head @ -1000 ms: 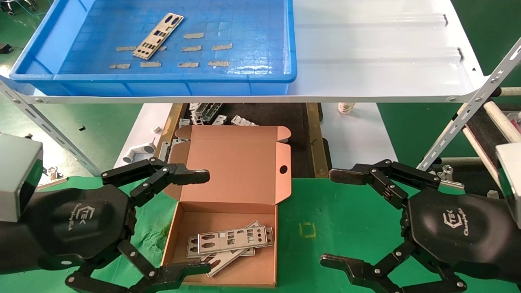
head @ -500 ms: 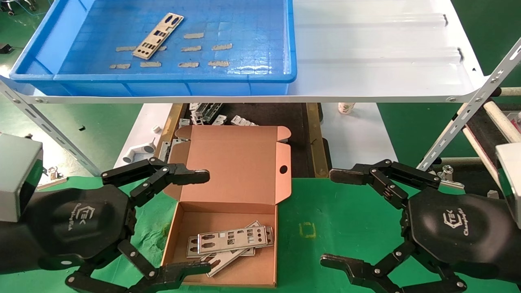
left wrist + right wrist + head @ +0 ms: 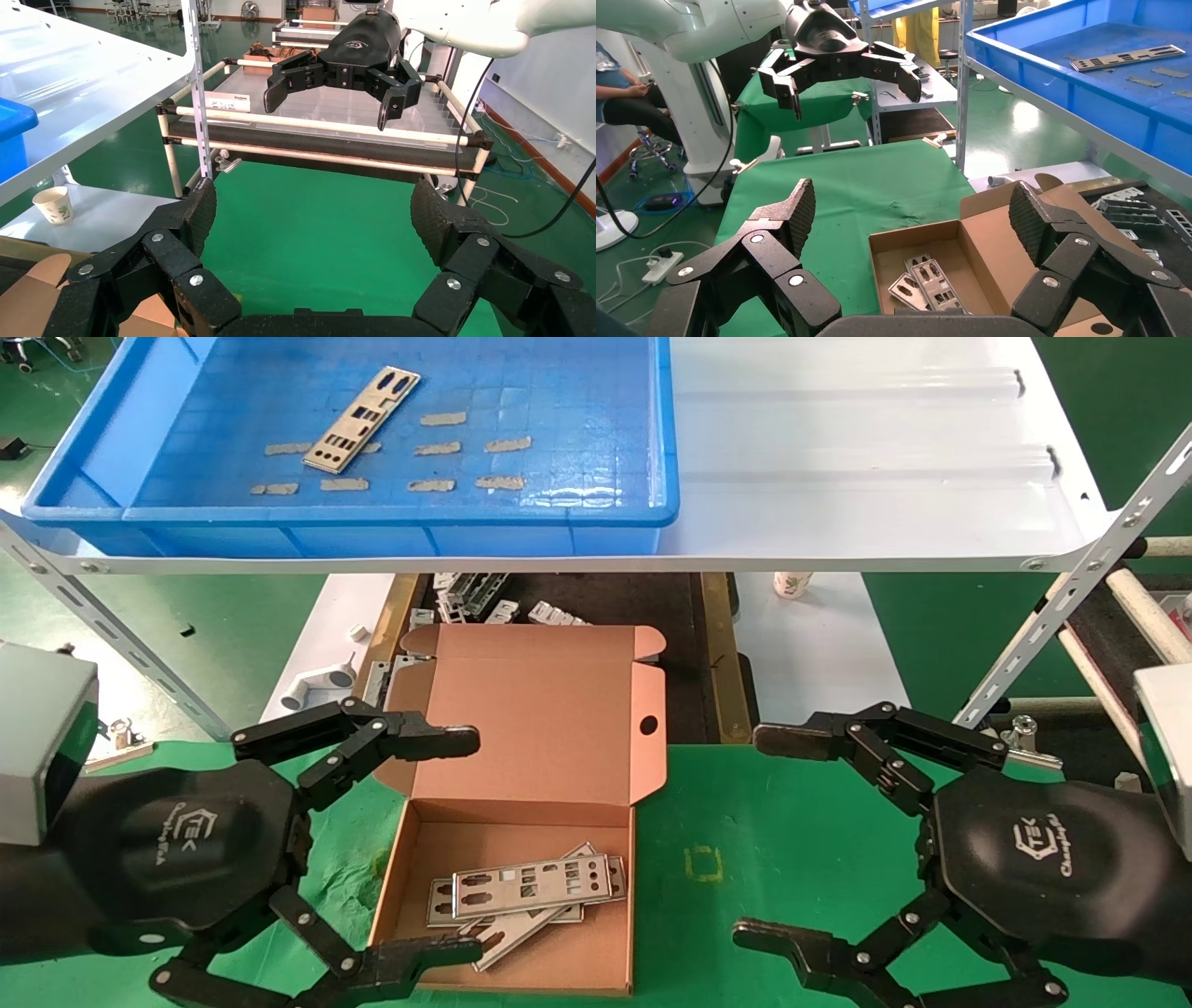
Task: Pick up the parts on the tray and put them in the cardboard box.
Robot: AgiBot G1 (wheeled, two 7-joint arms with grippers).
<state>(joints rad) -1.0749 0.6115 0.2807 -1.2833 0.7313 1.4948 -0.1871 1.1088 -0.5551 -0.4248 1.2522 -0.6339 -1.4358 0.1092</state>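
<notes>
Nothing has moved since the earlier frames: both arms and every part lie as they did a second ago.

Head view: the left pincer (image 3: 391,845) hangs low over the green tabletop (image 3: 792,840), its black fingers spread wide on either side of the left wall of the small brown corrugated cardboard box (image 3: 549,784), pinching nothing. The right pincer (image 3: 773,836) mirrors it on the far side of the box, equally spread and empty. Both point inward at each other. Several thin silver-grey punched metal plates (image 3: 526,887) lie stacked askew on the box floor. One more such plate (image 3: 363,419) lies slantwise in the large shallow bright-blue plastic tray (image 3: 391,514), among beige tape scraps (image 3: 438,449), on the white shelf (image 3: 857,449) above and behind the box.

Left wrist view: the left pincer's fingers (image 3: 193,214) are wide apart over bare green cloth, with the right pincer (image 3: 330,95) facing it farther off.

Right wrist view: the right pincer's fingers (image 3: 796,210) are likewise apart; box (image 3: 989,232) and tray (image 3: 1088,91) both show.

The remaining plate looks to be the step in hand. Being flat on the tray floor, it probably wants a steep approach over the rim, fingers narrowed across its short width, catching one long edge so it tips up rather than slides.
</notes>
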